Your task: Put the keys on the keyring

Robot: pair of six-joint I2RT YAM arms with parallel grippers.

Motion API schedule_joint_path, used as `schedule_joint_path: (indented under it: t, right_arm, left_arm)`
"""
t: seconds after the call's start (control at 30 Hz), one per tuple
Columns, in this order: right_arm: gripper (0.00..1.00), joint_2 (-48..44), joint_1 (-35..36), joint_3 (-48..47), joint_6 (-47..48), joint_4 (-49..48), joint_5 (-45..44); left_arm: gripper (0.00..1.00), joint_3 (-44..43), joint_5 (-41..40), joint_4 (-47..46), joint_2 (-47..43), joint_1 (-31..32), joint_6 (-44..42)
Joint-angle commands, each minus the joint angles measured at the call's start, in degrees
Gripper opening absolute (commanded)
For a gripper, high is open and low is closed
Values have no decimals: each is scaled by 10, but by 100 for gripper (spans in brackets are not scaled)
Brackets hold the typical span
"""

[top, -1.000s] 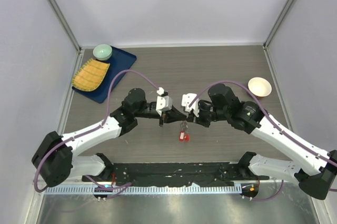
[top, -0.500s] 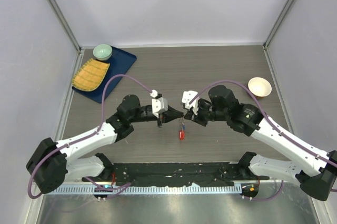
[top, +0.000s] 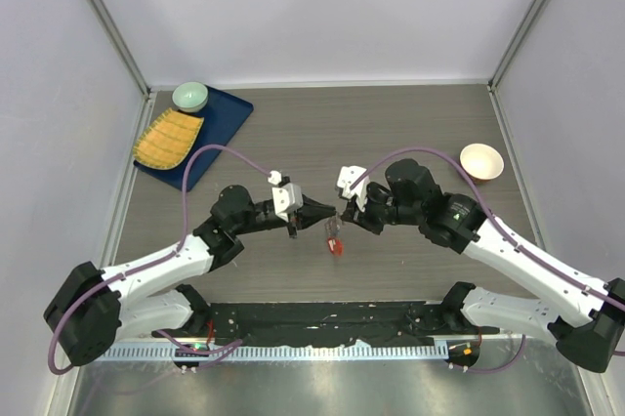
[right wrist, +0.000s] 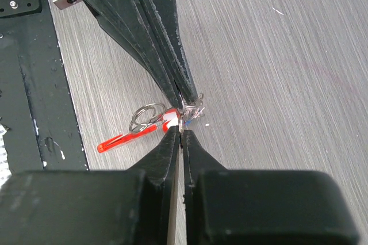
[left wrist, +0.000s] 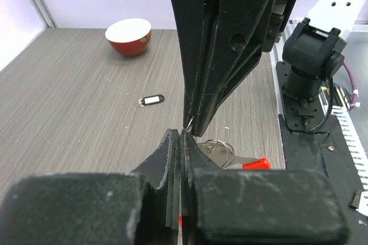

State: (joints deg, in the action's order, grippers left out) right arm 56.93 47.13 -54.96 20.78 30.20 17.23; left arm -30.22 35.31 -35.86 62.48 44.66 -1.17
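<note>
Grey wood-grain table [top: 410, 123], shut in by pale panels [top: 322, 16], carries everything. Over its near middle the two grippers meet tip to tip.

The left gripper [left wrist: 180, 137] is clenched tight, its tips pinching the keyring [right wrist: 193, 108], a small tangle of pale wire with a speck of blue. The right gripper [right wrist: 180, 134] has its fingers pressed nearly together with only a hairline slit between them. Its tips are at the same wire, but whether they grip it cannot be told.

Just under the tips hang the keys [left wrist: 244, 159], silver metal and a red plastic end on a split ring [right wrist: 145, 118]. The two keys cannot be told apart, but they hang clear of the table.

Each wrist camera is partly blocked by the other gripper's black fingers, which cross its view down to the meeting point. Beside the fingers, toward the arms' mounts, lies a black plate [top: 322, 318] with the right arm's base [left wrist: 310, 67] bolted to it.

Ahead of the left fingertips and off to their left, a black oval fob [left wrist: 152, 100] lies flat and alone. Its white label is too small to read. Farther the same way sits a red bowl [left wrist: 129, 36], pale inside.

Far behind the left fingers, in the back corner, a blue tray [top: 220, 143] holds a green bowl [top: 189, 96] and a yellow woven mat [top: 168, 139].
</note>
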Motion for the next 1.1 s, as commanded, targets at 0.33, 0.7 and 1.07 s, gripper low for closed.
schedule_joint_path:
  t: [0.33, 0.7, 1.07]
  right_arm:
    - [1, 34, -22, 44, -35, 3, 37]
    - [2, 50, -23, 62, -42, -30, 55]
    - [2, -94, -23, 103, -103, -177, -218]
  left_arm:
    - [0, 60, -104, -216, -26, -16, 71]
    - [0, 69, -176, -242, -24, -17, 93]
    - [0, 51, -254, -93, -49, -16, 47]
